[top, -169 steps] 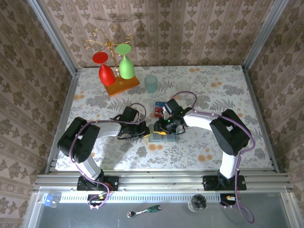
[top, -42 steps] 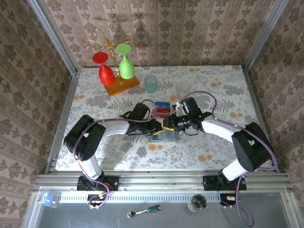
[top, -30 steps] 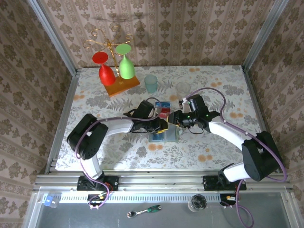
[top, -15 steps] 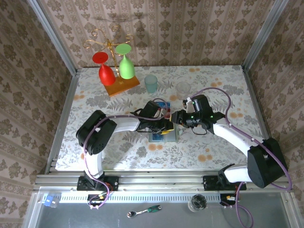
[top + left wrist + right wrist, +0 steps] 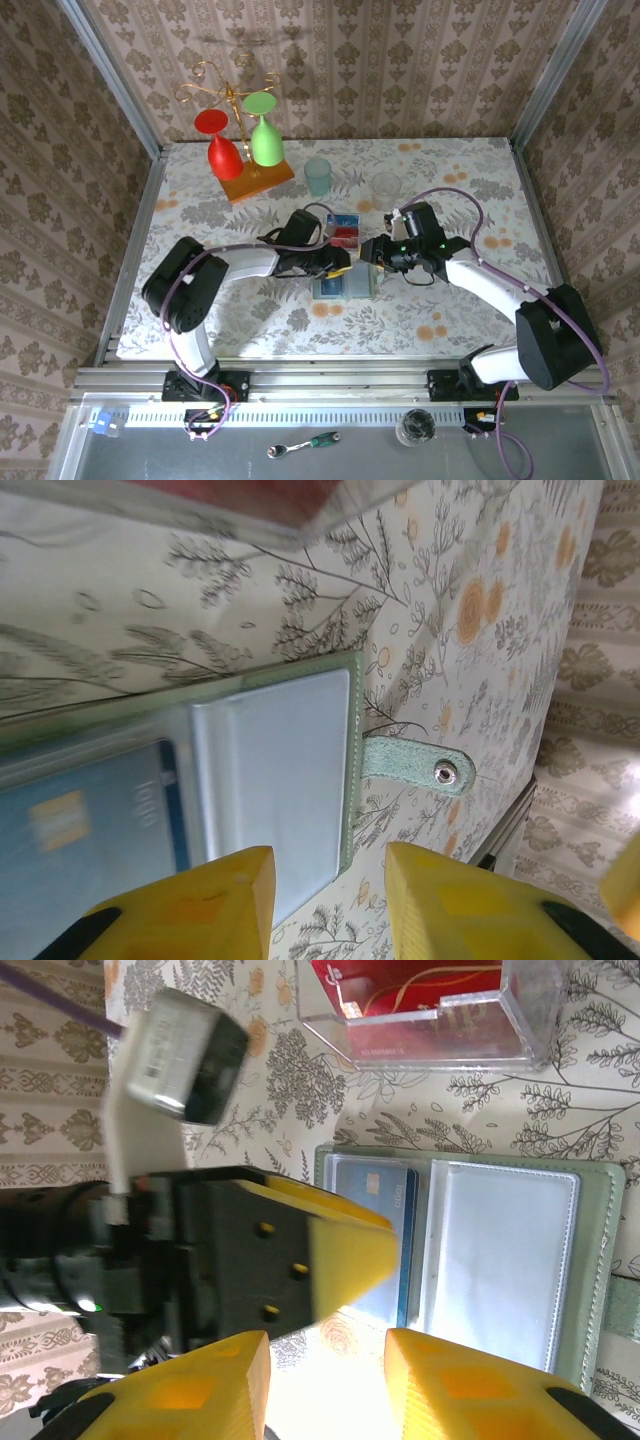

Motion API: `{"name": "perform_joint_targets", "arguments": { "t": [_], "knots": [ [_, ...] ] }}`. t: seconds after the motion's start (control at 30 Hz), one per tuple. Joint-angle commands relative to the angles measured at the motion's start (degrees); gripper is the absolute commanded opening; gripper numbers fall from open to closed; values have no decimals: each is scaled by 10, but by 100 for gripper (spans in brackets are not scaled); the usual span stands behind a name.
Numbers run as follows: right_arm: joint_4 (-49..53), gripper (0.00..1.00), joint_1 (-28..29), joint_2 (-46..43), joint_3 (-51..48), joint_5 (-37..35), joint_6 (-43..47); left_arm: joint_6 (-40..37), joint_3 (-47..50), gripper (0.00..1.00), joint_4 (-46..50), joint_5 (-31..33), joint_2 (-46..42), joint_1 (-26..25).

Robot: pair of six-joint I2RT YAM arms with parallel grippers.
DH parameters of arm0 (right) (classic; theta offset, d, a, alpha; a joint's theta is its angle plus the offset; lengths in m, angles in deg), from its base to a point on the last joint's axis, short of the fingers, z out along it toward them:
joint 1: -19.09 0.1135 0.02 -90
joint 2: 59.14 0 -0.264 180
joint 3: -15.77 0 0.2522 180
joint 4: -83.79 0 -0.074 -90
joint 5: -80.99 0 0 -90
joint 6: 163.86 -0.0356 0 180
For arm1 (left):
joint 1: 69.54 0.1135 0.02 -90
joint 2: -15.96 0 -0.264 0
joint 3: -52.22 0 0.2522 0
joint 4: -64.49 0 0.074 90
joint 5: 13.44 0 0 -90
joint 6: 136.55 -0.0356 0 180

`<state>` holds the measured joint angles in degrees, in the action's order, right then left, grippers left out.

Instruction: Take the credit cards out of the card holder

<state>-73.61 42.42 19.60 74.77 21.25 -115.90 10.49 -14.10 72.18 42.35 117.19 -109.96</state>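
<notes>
left tool [image 5: 330, 880] poised above card holder [image 5: 272, 748]

Seen from above, the card holder [image 5: 345, 290] is half covered by the left gripper [image 5: 340, 269] and the right gripper [image 5: 371, 252], and its pockets are too small to read. At the left wrist the blue card [image 5: 90, 815] is blurred and cut by the picture's edge (print unreadable). At the right wrist the left gripper hides part of that card, and the clear box [image 5: 450, 1045] of red cards [image 5: 400, 985] runs off the top.
</notes>
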Motion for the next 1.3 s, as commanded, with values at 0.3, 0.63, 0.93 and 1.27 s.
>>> {"name": "perform_joint_targets", "arguments": {
  "t": [0.3, 0.63, 0.93, 1.27],
  "knots": [
    [-42, 35, 47, 92, 20, 2, -26, -25, 85, 31, 14, 13, -83, 57],
    [-62, 34, 76, 154, 43, 4, -36, -50, 105, 15, 36, 24, -82, 68],
    [-64, 33, 80, 182, 61, 8, -34, -60, 95, 2, 38, 11, -48, 68],
    [-66, 33, 82, 208, 78, 17, -33, -71, 99, 0, 49, 16, -45, 67]
  ]
}}
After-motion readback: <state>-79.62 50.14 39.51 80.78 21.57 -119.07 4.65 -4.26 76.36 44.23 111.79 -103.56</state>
